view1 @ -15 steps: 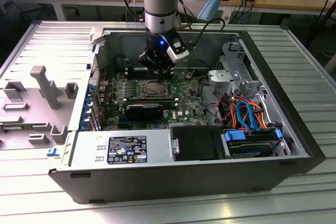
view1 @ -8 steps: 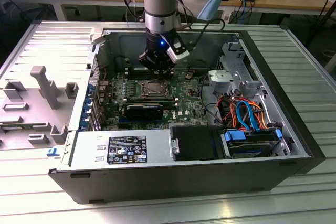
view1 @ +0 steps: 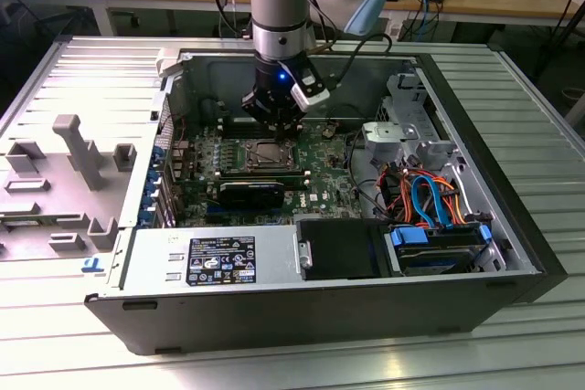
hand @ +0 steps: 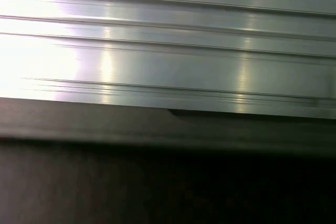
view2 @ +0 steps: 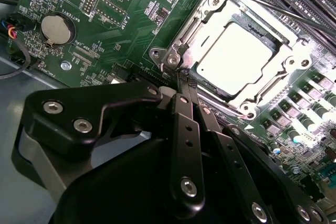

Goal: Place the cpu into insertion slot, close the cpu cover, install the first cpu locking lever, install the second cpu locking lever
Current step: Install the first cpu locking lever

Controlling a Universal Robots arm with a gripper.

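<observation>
Black robot hand [view2: 185, 80], fingers pressed together, tips touching the corner of the thin silver cpu cover [view2: 210, 19], closed over the dull silver square cpu [view2: 236, 59] just beyond the fingertips.

Arm [view1: 283, 6] vertical, wrist down; fingers [view2: 185, 85] pressed together.
</observation>
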